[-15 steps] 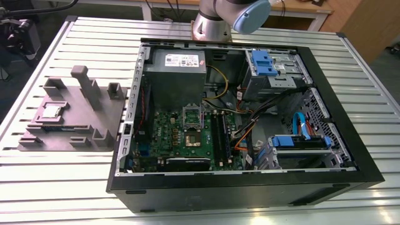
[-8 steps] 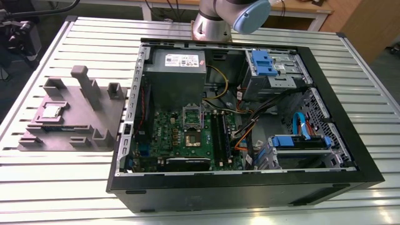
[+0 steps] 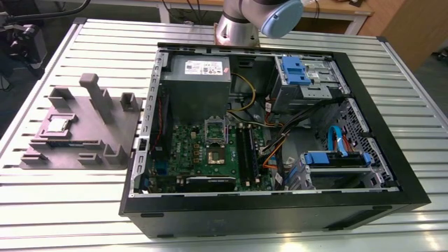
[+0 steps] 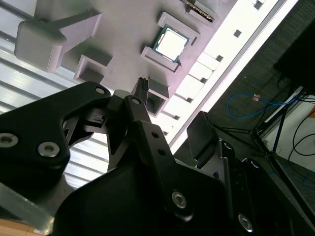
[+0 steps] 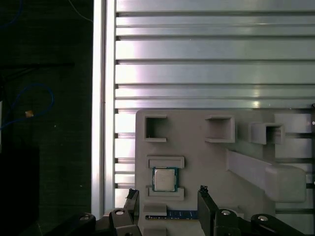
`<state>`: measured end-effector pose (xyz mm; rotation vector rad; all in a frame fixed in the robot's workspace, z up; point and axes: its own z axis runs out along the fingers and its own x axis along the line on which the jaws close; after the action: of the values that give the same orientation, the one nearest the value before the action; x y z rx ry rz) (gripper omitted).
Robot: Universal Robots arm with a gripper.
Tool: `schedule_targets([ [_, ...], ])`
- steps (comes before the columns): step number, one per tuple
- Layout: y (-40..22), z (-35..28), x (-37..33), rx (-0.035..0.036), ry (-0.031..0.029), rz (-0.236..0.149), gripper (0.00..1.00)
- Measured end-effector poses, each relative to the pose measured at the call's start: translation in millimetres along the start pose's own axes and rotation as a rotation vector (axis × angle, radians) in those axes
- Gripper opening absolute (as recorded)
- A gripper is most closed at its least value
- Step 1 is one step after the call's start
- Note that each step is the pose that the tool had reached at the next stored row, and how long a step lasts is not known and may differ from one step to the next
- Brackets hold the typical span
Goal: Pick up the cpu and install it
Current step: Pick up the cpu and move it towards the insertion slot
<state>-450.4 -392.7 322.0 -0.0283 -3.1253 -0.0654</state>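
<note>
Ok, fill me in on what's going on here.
A robot arm is working on a chip install and the pickup has not happened yet. Its gripper is open and empty, hovering over the cpu. The cpu lies in its recess on the grey fixture tray, which sits on the slatted table at the exterior view's left of the open computer case. Inside the case, the socket on the green motherboard has no chip in it.

Harsh overhead glare on cpu (image 4: 170, 43), table (image 4: 231, 59).
</note>
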Motion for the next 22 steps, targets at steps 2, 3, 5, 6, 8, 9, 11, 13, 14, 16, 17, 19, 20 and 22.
schedule_targets([
  [2,0.0,0.0,0.0,0.0000,0.0000,0.000,0.59],
  [3,0.0,0.0,0.0,0.0000,0.0000,0.000,0.59],
  [5,0.0,0.3,0.0,-0.0001,-0.0002,0.000,0.59],
  [6,0.0,0.7,-0.1,-0.0002,-0.0003,0.000,0.59],
  [8,-0.4,1.6,0.0,-0.0003,-0.0001,0.000,0.59],
  [9,-0.9,2.2,-0.1,-0.0003,0.0000,0.000,0.59],
  [11,-2.3,3.9,-0.1,-0.0004,0.0000,0.000,0.59],
  [13,-3.6,6.8,-0.2,-0.0005,-0.0001,0.000,0.59],
  [14,-4.0,8.6,-0.2,-0.0005,-0.0001,0.000,0.59],
  [16,-5.1,12.2,-0.3,-0.0005,0.0000,0.000,0.59],
  [17,-5.7,14.0,-0.3,-0.0005,-0.0001,0.000,0.59],
  [19,-7.5,17.5,-0.4,-0.0005,-0.0002,0.000,0.59],
  [20,-8.0,19.3,-0.5,-0.0004,-0.0003,0.000,0.59],
  [22,-8.5,23.0,-0.5,-0.0004,-0.0006,0.000,0.59],
])
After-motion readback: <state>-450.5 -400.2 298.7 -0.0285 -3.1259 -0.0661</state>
